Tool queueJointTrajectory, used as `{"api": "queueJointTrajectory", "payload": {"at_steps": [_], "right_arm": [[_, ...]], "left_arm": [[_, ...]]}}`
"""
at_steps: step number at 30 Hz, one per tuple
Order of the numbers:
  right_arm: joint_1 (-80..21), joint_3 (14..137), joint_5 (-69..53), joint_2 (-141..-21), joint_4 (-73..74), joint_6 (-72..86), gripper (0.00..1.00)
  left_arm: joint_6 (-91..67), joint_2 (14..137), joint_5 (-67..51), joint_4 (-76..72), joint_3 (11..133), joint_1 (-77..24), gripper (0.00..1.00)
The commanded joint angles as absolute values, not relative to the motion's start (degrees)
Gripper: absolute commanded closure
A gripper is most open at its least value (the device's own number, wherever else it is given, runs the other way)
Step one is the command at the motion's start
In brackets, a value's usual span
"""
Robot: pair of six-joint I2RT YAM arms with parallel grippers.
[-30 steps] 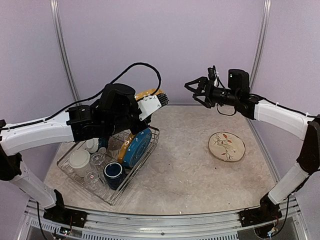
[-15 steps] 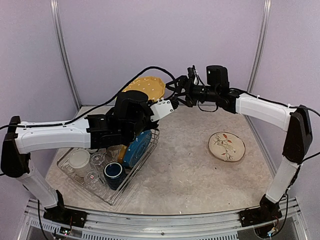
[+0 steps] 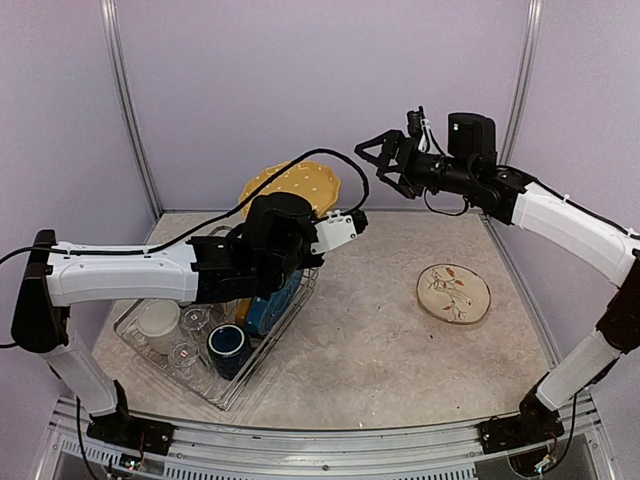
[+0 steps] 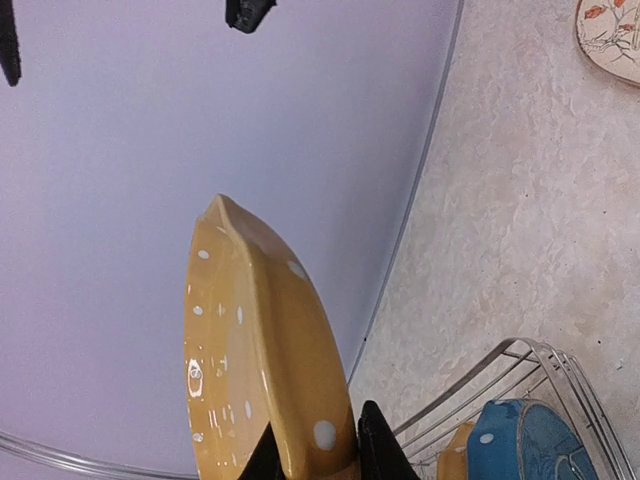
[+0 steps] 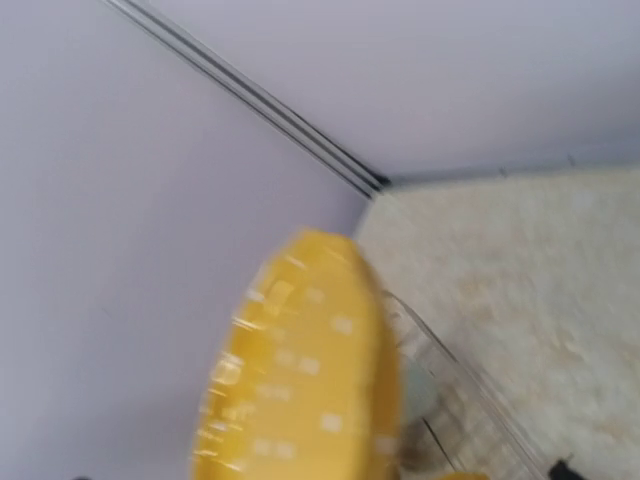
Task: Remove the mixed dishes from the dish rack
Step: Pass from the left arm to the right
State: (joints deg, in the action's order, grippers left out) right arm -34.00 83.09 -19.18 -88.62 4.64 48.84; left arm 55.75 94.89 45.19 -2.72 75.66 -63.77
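Note:
My left gripper [image 3: 312, 212] is shut on the lower edge of a yellow white-dotted plate [image 3: 291, 184] and holds it on edge above the far end of the dish rack [image 3: 150, 338]. In the left wrist view both fingers pinch the plate [image 4: 255, 350] at the bottom. My right gripper [image 3: 374, 165] is open and empty, in the air just right of the plate. The right wrist view shows the plate [image 5: 300, 370] blurred. In the rack stand a blue dotted plate [image 3: 276, 298], a navy mug [image 3: 227, 345], a cream mug [image 3: 160, 320] and clear glasses [image 3: 185, 355].
A cream plate with a floral pattern [image 3: 453, 292] lies flat on the table at the right; its edge shows in the left wrist view [image 4: 610, 35]. A second yellow plate [image 4: 455, 455] stands beside the blue plate [image 4: 525, 440] in the rack. Purple walls close the back and sides.
My left arm has kept the yellow plate clear above the rack. My right gripper came in close to the plate, then drew back up and to the right.

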Motion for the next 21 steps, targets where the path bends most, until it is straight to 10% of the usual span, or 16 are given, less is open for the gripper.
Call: {"api": "queueJointTrajectory", "payload": {"at_steps": [1,10,21], "right_arm": [[-34.40,84.06,-18.78,-89.47,6.08,47.06,0.04],[-36.82,91.96,-20.95,-99.33,11.36,46.77,0.10],[-37.04,91.09,-29.76,-103.97,3.82,53.16,0.46]], "left_arm": [[58.06,94.89,46.29,-8.32,77.70,-64.43,1.00],[59.18,96.54,46.50,-8.53,78.05,-65.69,1.00],[60.05,98.29,47.27,-9.58,77.87,-67.01,1.00]]}}
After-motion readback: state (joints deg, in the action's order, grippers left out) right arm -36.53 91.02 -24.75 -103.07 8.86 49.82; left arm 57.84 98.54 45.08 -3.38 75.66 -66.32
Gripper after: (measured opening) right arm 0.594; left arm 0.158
